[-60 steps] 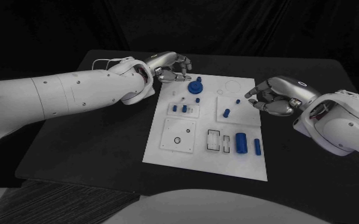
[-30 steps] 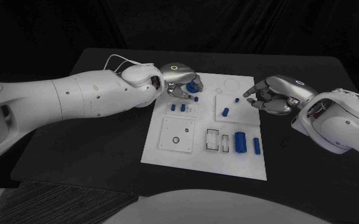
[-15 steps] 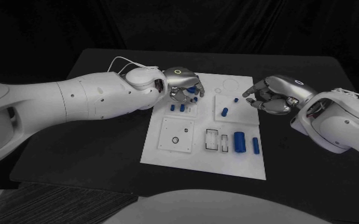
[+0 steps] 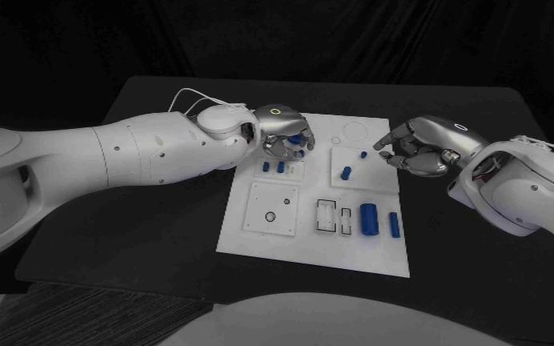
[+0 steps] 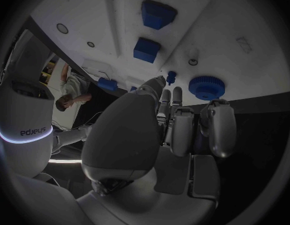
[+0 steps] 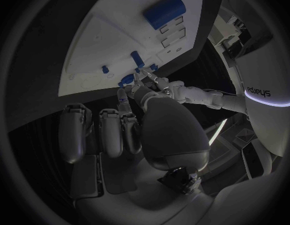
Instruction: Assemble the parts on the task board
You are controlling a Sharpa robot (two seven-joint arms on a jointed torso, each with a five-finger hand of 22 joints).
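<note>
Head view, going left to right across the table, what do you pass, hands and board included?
Left hand → blue gear under its fingers → small blue peg on the task board → right hand.

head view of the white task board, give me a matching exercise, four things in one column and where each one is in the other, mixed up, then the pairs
Things
1. left silver hand
2. right silver hand
3. large blue cylinder part
4. round blue gear-like part

Places
A. lying near the near right end of the white task board
B. off the board's right edge, over the black table
C. over the board's far left corner
D. under the left hand's fingers, on the board

Pairs: 1-C, 2-B, 3-A, 4-D
</note>
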